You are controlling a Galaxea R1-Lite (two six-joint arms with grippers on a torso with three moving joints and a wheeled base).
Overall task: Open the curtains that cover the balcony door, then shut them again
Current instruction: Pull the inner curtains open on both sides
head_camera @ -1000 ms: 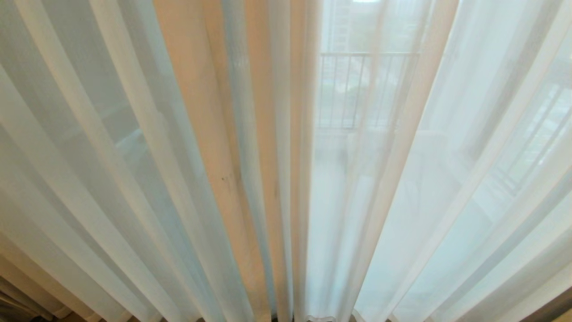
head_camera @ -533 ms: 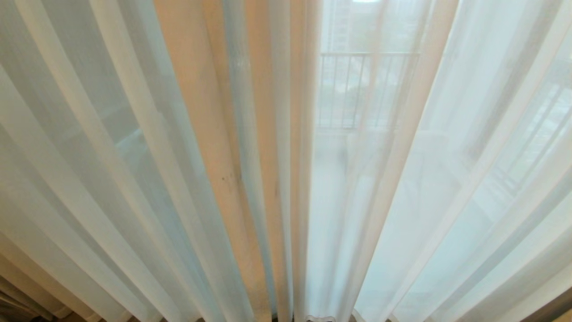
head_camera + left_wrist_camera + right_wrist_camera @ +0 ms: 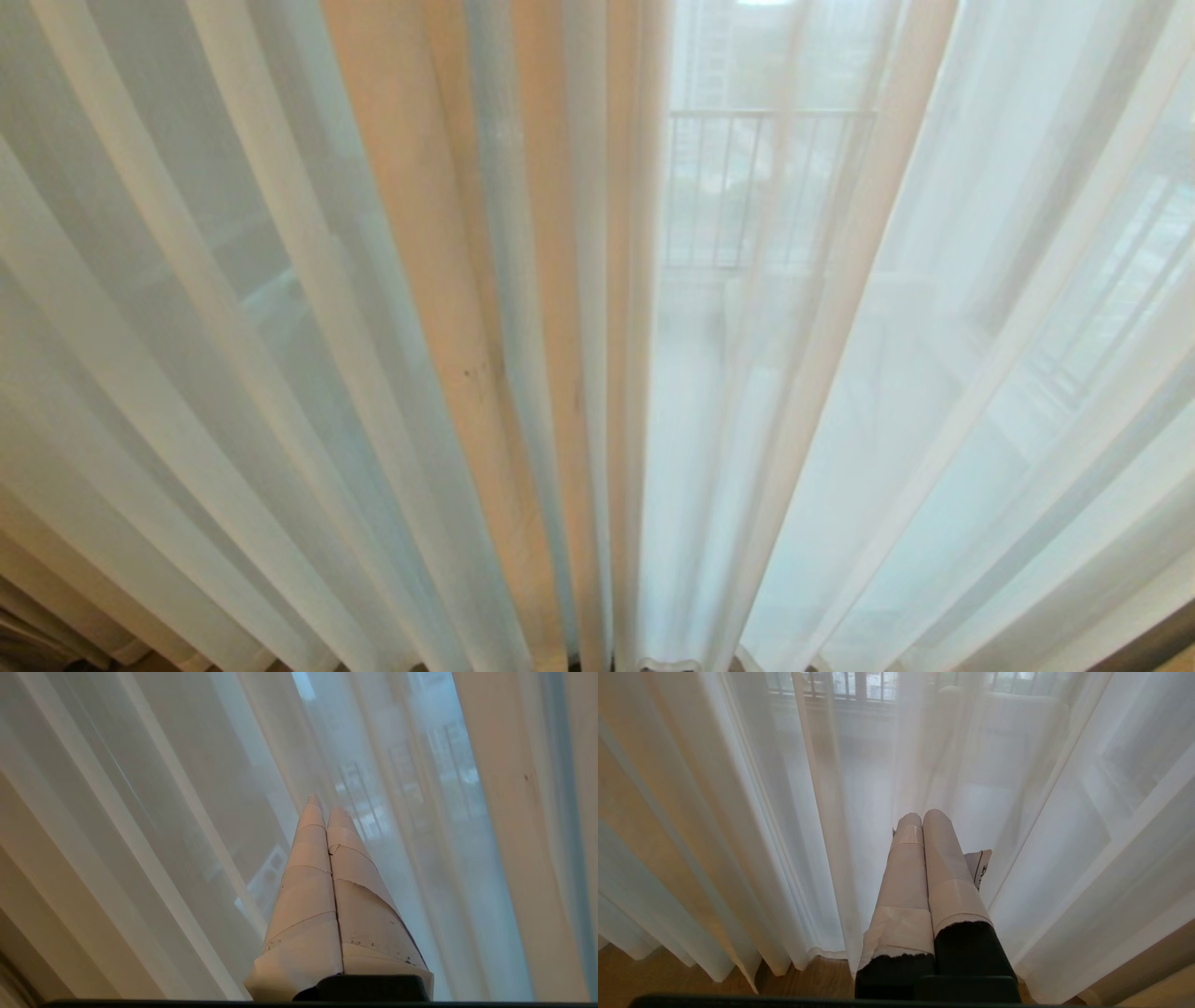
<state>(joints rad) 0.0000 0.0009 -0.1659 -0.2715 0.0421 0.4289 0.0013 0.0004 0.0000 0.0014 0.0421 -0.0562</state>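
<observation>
Both end effectors (image 3: 325,805) (image 3: 923,815), fingers together, face the drawn curtains (image 3: 280,355).

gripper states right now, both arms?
Left gripper: closed, holding nothing, tips pointing at the sheer white floor-length curtains.
Right gripper: closed, holding nothing, low by the curtain hem.

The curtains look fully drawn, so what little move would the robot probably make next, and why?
Probably the left tool should push forward to the curtains near their middle. Both tools are shut on nothing, the right tool also in front of the fabric, and the sheer panels cover the glass with a balcony railing showing through.
</observation>
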